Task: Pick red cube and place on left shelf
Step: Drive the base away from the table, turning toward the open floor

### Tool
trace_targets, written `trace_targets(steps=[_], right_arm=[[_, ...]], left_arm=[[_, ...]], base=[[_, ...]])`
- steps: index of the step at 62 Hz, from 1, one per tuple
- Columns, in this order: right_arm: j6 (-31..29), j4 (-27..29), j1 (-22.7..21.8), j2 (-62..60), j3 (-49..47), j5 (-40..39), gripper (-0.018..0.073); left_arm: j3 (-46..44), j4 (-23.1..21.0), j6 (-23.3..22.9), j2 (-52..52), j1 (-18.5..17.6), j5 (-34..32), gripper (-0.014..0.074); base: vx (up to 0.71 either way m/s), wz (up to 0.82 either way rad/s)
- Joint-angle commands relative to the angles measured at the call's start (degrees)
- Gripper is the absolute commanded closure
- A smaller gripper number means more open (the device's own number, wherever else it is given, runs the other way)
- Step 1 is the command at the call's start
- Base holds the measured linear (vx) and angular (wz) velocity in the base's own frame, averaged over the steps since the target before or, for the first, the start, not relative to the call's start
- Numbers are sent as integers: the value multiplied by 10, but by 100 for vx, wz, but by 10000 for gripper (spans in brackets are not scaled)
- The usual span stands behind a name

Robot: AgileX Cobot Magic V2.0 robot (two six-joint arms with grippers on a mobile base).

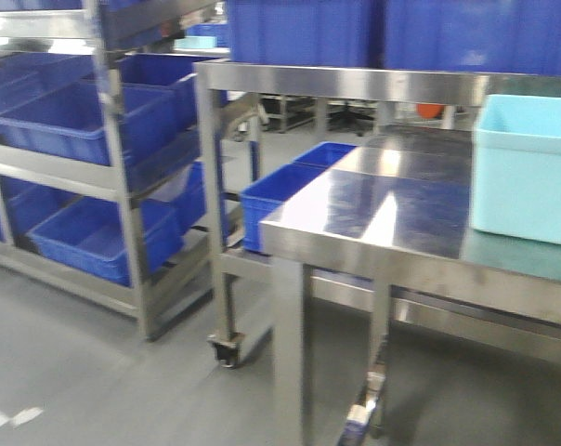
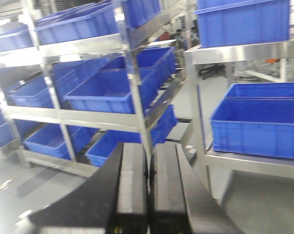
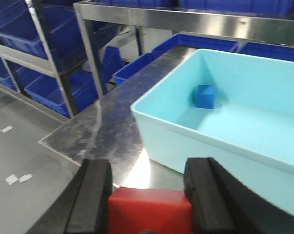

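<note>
The red cube (image 3: 149,210) sits clamped between the two black fingers of my right gripper (image 3: 148,183), held short of the steel table's near edge, in front of the light-turquoise tub (image 3: 186,146). My left gripper (image 2: 149,161) is shut with nothing between its fingers and points toward the steel shelf rack (image 2: 132,83) full of blue bins. That rack (image 1: 113,139) stands at the left in the front view. Neither gripper shows in the front view.
A small blue block (image 3: 205,96) lies inside the tub. The tub (image 1: 527,172) stands on the table's right side. Blue bins (image 1: 276,200) sit on a lower wheeled cart between rack and table. An upper steel shelf (image 1: 355,84) carries more blue bins.
</note>
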Motion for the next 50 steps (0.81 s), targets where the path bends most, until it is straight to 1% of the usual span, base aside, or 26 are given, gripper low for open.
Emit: trace_targets(steps=[1, 50], right_arm=[[-4, -4, 1, 1, -17, -46, 503], [-4, -4, 1, 1, -17, -46, 503]], left_arm=[[13, -3, 0, 0, -4, -51, 491], [13, -3, 0, 0, -4, -51, 491]], base=[[-10, 56], [-6, 38]])
